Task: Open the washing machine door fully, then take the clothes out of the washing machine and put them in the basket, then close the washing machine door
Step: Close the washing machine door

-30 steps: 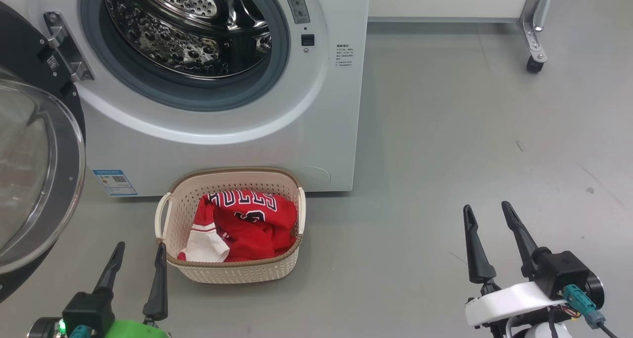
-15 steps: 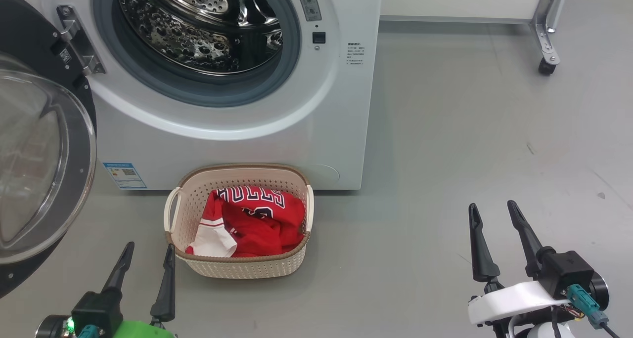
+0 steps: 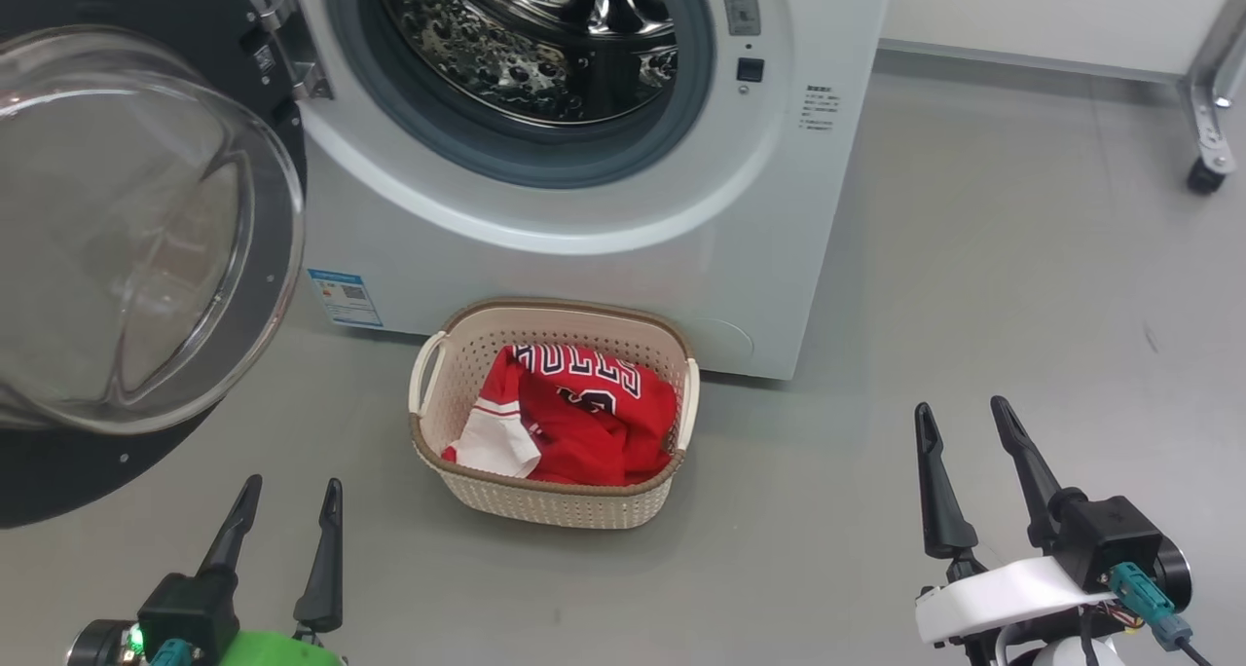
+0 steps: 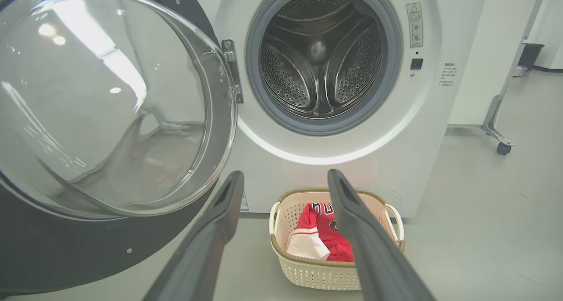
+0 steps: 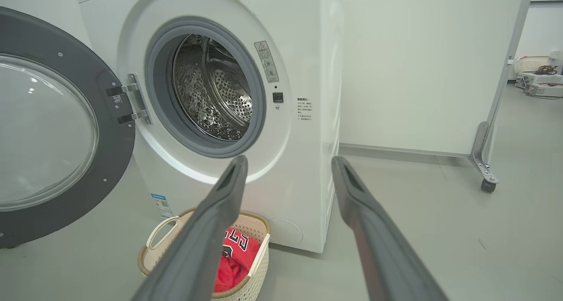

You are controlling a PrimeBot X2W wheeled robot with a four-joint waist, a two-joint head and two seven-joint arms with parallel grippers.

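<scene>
**Head view: jersey in the basket, door swung open, both grippers empty**

You see the clothes [image 3: 584, 423], a red jersey with white panels, bunched inside the basket [image 3: 545, 505]. The basket stands on the grey floor [image 3: 973, 286] just in front of the washing machine [image 3: 604, 257]. Its long axis runs side to side along the washer's front, with one handle at each end. The jersey's lettering lies at the far side, toward the washer, and a white panel lies at the near left corner.

The washing machine door [image 3: 146, 228] stands open to your robot's left, hung on its hinge [image 3: 292, 43]. Its glass bowl bulges toward the robot. The steel drum [image 3: 545, 33] shows no cloth in the part you can see.

The basket sits ahead of and between the two grippers. It is near the left gripper [image 3: 294, 481] and well apart from the right gripper [image 3: 961, 405], and it touches neither. Both grippers have their fingers spread wide with nothing between them, pointing toward the washer.

Against the frame one second earlier, the washer, door and basket all sit further right in the head view, so the camera has turned. The basket keeps its place against the washer. Both grippers are spread and empty as before.
</scene>
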